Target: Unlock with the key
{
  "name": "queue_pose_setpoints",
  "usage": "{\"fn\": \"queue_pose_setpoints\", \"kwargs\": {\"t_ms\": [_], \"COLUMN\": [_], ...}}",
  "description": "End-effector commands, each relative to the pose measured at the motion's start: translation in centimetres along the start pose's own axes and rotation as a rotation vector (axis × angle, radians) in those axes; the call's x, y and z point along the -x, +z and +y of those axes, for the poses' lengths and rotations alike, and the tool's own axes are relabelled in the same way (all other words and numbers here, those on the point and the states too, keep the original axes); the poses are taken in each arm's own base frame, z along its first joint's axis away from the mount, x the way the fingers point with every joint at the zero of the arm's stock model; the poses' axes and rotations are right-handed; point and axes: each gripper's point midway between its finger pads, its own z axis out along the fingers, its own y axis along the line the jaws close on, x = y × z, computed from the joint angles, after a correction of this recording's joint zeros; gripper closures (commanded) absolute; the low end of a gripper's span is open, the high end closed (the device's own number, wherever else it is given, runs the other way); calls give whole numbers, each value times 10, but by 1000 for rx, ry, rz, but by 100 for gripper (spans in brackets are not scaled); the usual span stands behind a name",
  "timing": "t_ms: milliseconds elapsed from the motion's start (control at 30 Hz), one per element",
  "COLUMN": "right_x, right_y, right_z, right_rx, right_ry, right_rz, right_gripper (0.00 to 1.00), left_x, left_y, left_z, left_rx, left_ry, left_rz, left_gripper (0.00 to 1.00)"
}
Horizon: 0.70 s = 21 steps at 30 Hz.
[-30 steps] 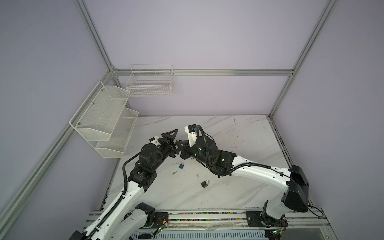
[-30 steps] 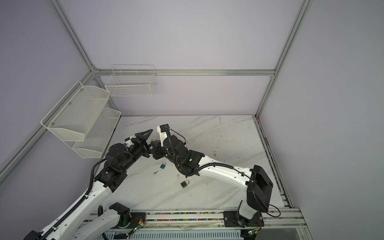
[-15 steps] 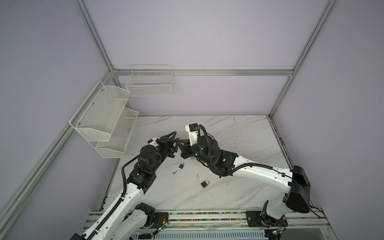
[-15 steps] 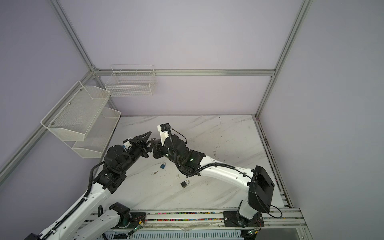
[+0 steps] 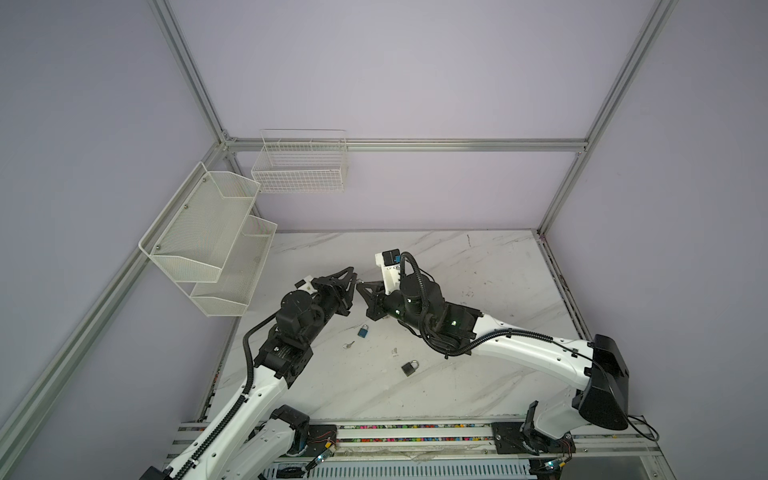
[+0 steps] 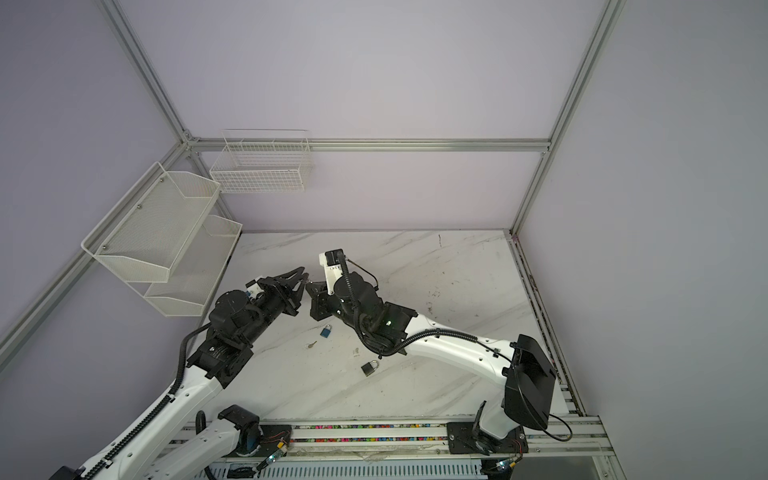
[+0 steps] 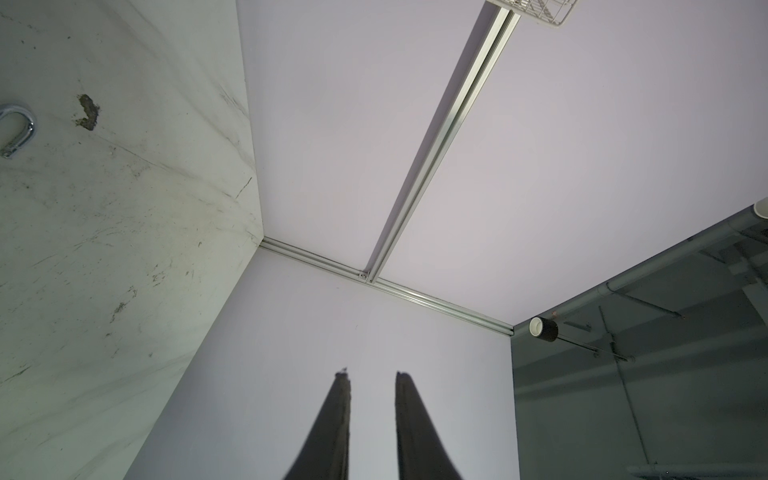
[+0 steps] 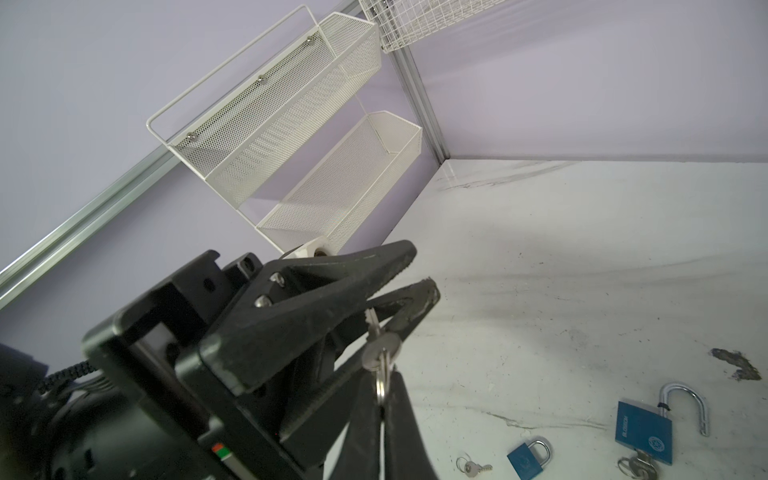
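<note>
Right gripper is clamped tight on the small silver key with its ring. Bow and ring are pinched between the fingertips and the blade sticks out beyond them, held well above the white marble tabletop. Left gripper faces it tip to tip in both top views. Its jaws stand a narrow gap apart, with nothing between the tips in the left wrist view. The key blade lies at the left gripper's lower finger; contact: cannot tell. On the tabletop beneath lie a small blue padlock and a loose silver key just beside it. Further off is a larger dark-blue padlock, shackle swung open, keys hanging at its base. White mesh two-tier wall shelf and white wire basket: only their own mesh and wire show.
</note>
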Motion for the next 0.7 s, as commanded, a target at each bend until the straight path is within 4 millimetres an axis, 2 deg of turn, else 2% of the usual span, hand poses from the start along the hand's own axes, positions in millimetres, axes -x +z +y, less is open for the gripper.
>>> {"fn": "queue_pose_setpoints", "kwargs": {"t_ms": [0, 333, 533, 633, 667], "right_x": [14, 20, 26, 33, 35], "right_y": [-7, -9, -15, -22, -26], "right_z": [2, 4, 5, 7, 7], "right_rx": [5, 2, 0, 6, 9], "right_ry": [-17, -23, -19, -8, -5], "right_rz": [-41, -52, -63, -70, -70], "right_gripper": [100, 100, 100, 81, 78], "left_x": [-2, -4, -6, -8, -9], "left_y": [-1, 0, 1, 1, 0], "left_z": [2, -2, -9, -21, -26], "left_rx": [-10, -11, -18, -43, -52], "left_ry": [7, 33, 92, 178, 213], "left_rz": [15, 19, 18, 10, 7], "left_gripper": [85, 100, 100, 100, 100]}}
